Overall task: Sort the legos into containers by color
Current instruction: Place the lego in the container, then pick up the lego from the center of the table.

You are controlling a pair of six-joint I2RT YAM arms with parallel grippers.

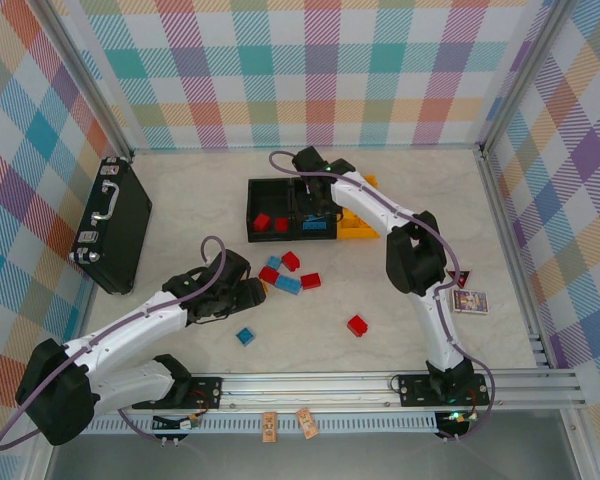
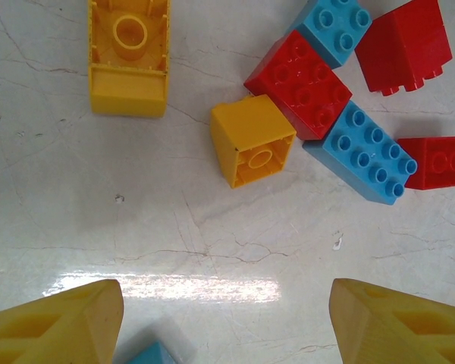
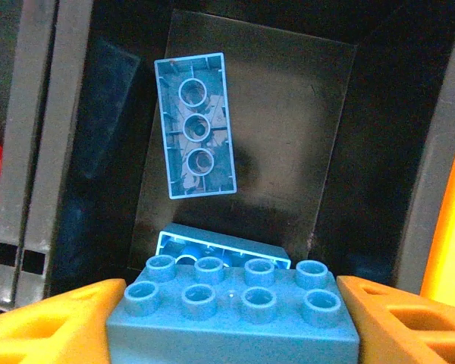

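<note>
The containers (image 1: pixel 255 192) stand in a row at the back middle: a black bin with red legos (image 1: pixel 262 222), a middle black bin, and a yellow-orange bin (image 1: pixel 358 226). My right gripper (image 1: pixel 315 203) hangs over the middle bin, shut on a blue lego (image 3: pixel 231 312) by its ends, studs up. Below it lie two more blue legos (image 3: pixel 195 125). My left gripper (image 2: pixel 227 326) is open low over the table, with bare tabletop between its fingers. Ahead of it sit a square yellow lego (image 2: pixel 252 140), a long yellow one (image 2: pixel 129 57), and red (image 2: pixel 299 83) and blue legos (image 2: pixel 362 152).
A black case (image 1: pixel 110 225) stands upright at the left wall. Loose legos sit mid-table: a blue one (image 1: pixel 245 336) and a red one (image 1: pixel 357 325) nearer the front. A small card (image 1: pixel 470 300) lies at the right. Checked walls close three sides.
</note>
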